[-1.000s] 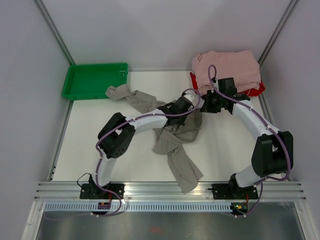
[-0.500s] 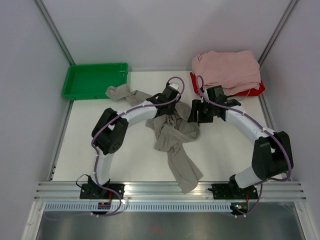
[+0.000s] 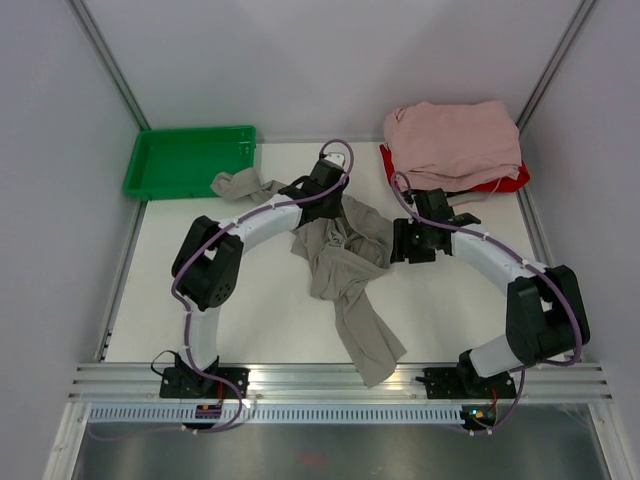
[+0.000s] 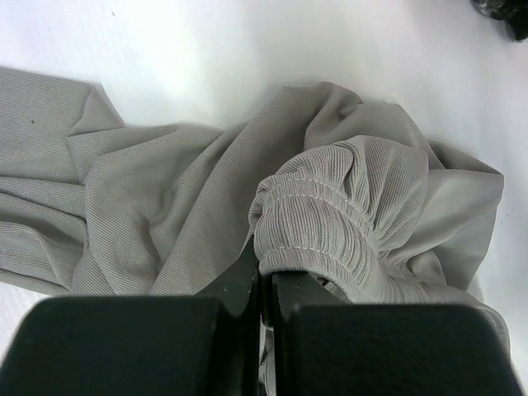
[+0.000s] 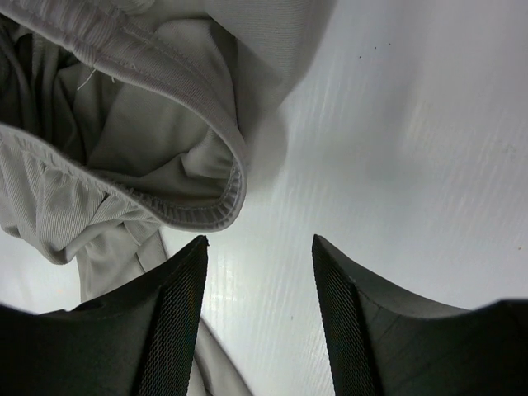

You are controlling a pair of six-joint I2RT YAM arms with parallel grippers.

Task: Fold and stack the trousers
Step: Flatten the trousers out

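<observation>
The trousers [image 3: 345, 270] lie crumpled mid-table, one leg trailing toward the green tray [image 3: 185, 160]. The fabric is light and limp (expect sagging), so grip at the elastic waistband [image 4: 322, 223]. The left gripper [image 4: 262, 276] is clamped on that band. The right gripper [image 5: 260, 252] stands apart and empty, just beside it. The pink garments [image 3: 455, 140] lie near, at the right rear.

The white table [image 3: 222, 321] carried a green tray [image 3: 190, 131] in its far left corner and a red item [image 3: 508, 181] at the far right, heaped over with pale pink garments [image 3: 455, 140]. The grey-beige trousers [image 3: 345, 275] lay crumpled mid-table, one leg reaching the near edge, the other stretching toward the tray
</observation>
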